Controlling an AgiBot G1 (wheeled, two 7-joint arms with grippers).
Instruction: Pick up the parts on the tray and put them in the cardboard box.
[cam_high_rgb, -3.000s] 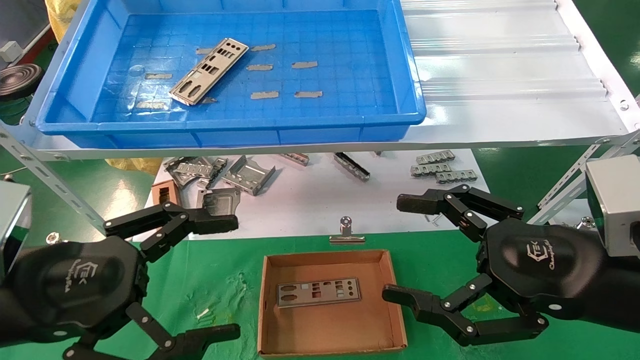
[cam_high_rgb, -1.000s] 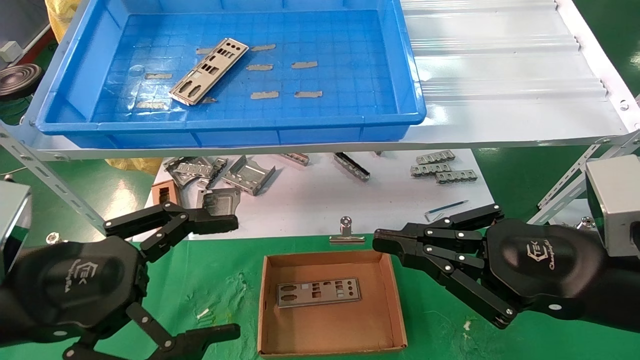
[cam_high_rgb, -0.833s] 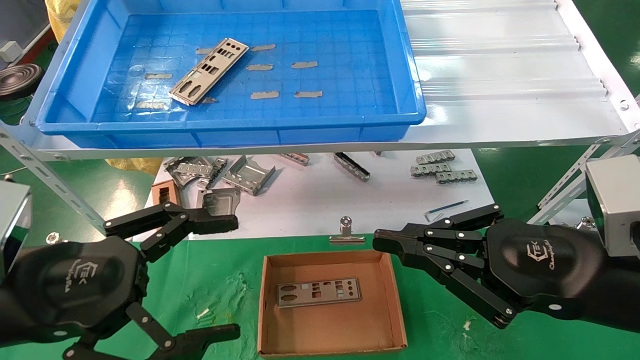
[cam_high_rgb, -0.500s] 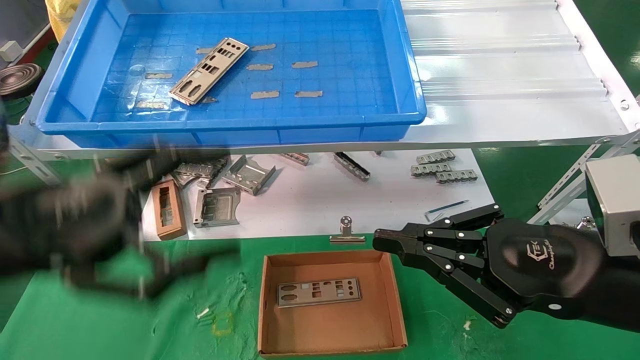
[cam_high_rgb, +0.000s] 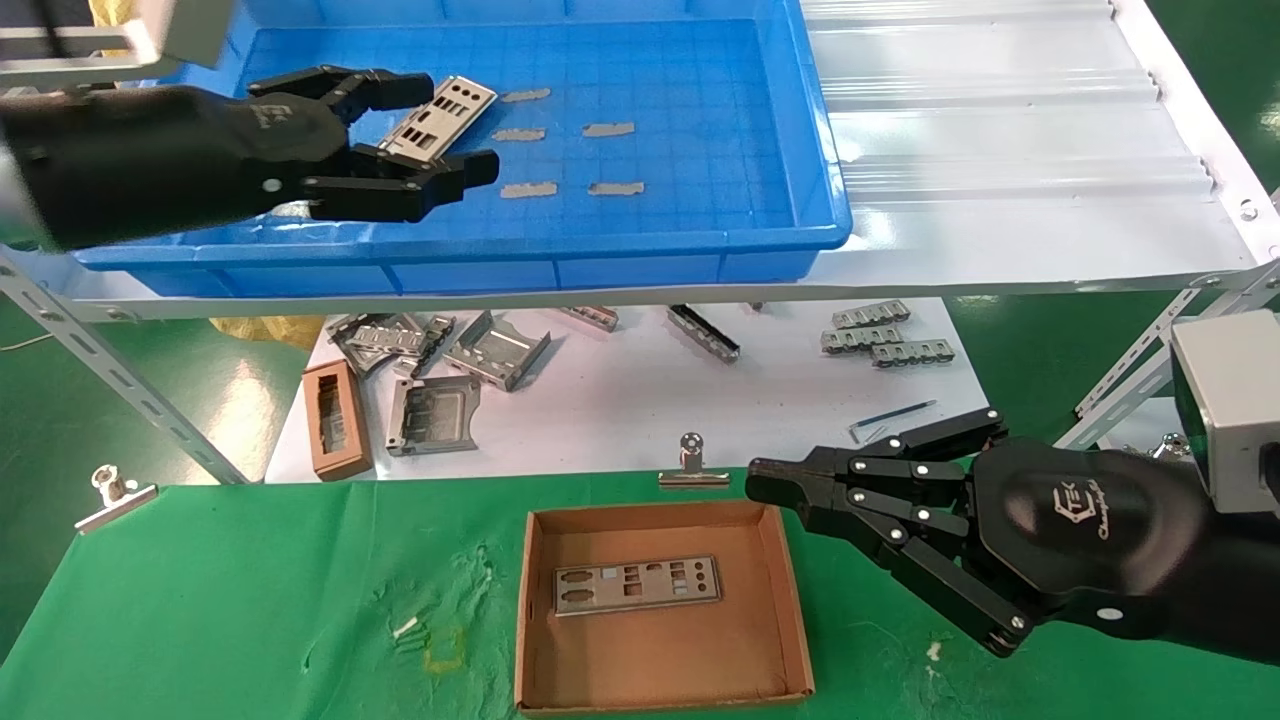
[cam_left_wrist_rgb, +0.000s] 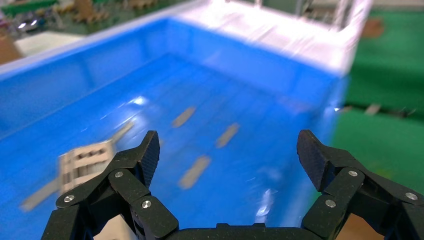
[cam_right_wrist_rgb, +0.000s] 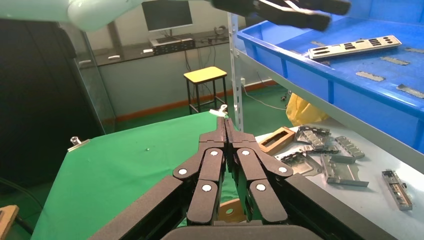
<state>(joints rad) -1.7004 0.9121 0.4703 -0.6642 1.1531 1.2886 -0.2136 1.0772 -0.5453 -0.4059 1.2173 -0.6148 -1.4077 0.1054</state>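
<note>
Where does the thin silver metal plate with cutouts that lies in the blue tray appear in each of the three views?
Head view: silver punched plate at upper left, between the open left gripper fingers.
Left wrist view: plate at lower left, blurred, beside one finger.
Right wrist view: plate at upper right.
Shared landmark: large bright-blue plastic tray.

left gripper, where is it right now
In the head view the left gripper is up over the left part of the blue tray, fingers open around the silver plate lying there, not closed on it.
</note>
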